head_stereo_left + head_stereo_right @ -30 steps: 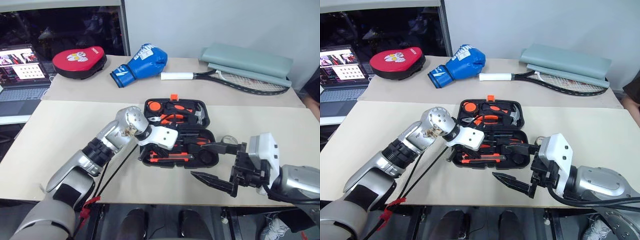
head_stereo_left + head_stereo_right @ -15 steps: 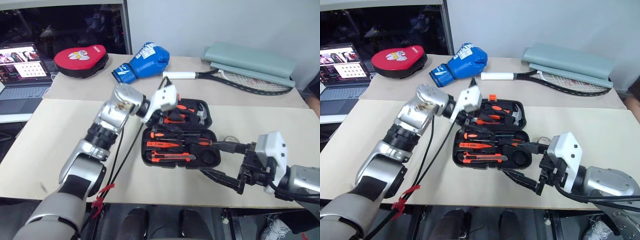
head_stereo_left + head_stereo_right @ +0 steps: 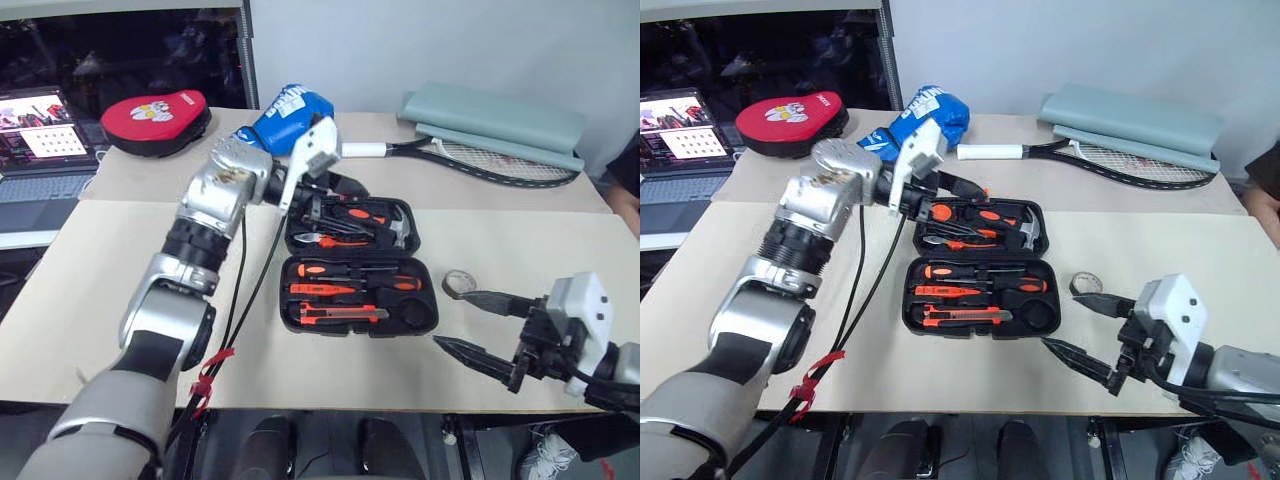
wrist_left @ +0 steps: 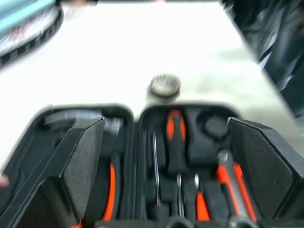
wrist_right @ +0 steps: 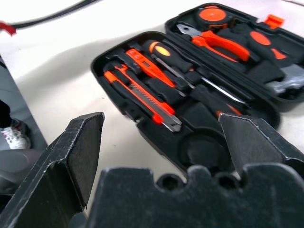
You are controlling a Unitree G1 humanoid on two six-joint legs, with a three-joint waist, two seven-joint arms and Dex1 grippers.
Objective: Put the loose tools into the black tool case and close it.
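One bench (image 3: 120, 290) is filling most of the frame. One black tool case (image 3: 360, 268) is lying open at the centre, its two halves stacked toward the far edge, each half's long axis running left to right. In the near half two orange-and-black screwdrivers (image 3: 355, 270) and one utility knife (image 3: 343, 314) are lying lengthwise, left to right. One tape roll (image 3: 459, 284) is sitting flat on the bench just right of the case. The left end effector (image 3: 335, 190) is hovering released above the far half, pointing right. The right end effector (image 3: 478, 325) is hanging spread and empty at lower right, near the roll.
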